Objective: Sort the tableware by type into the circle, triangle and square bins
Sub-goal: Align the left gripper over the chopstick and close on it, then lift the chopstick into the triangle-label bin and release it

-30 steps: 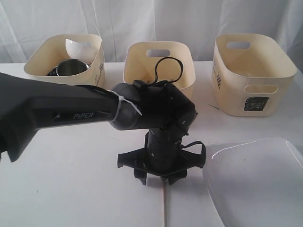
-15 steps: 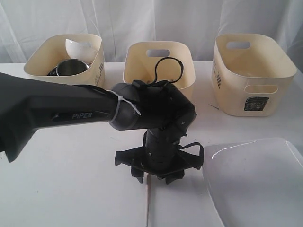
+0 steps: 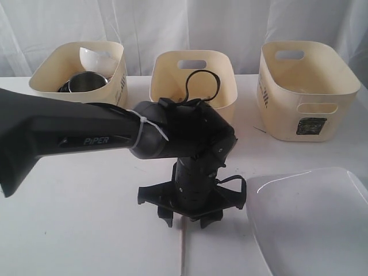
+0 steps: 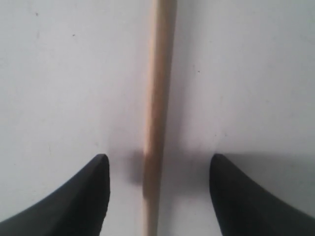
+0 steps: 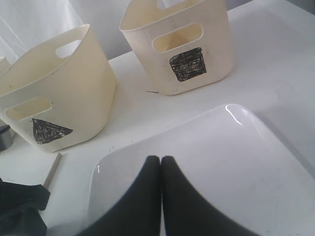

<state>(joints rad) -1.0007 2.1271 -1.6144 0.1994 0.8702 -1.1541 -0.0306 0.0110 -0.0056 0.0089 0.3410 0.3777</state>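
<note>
On the white-clothed table (image 3: 75, 230), before a pale curtain, a slim light-wood chopstick (image 4: 156, 88) lies flat between the wide-open jaws of your left gripper (image 3: 188, 220), which touch nothing. It looks light, stiff and apt to roll, so pinch it squarely near mid-length. Your right gripper (image 5: 161, 161) is closed and empty, poised over the large white squarish plate (image 5: 231, 162).

Matte black left arm (image 3: 63, 133) with a broad, flat-sided link lettered "PiPER" in pale grey. A white zip tie (image 3: 150, 127) rings its rounded joint, and a thin black cable (image 3: 207, 71) loops above the wrist. The left gripper (image 3: 188, 220) has a wide winged base and pointed black fingers (image 4: 78, 201). The right gripper (image 5: 161, 160) shows two smooth, tapering black fingers (image 5: 142, 196)
</note>
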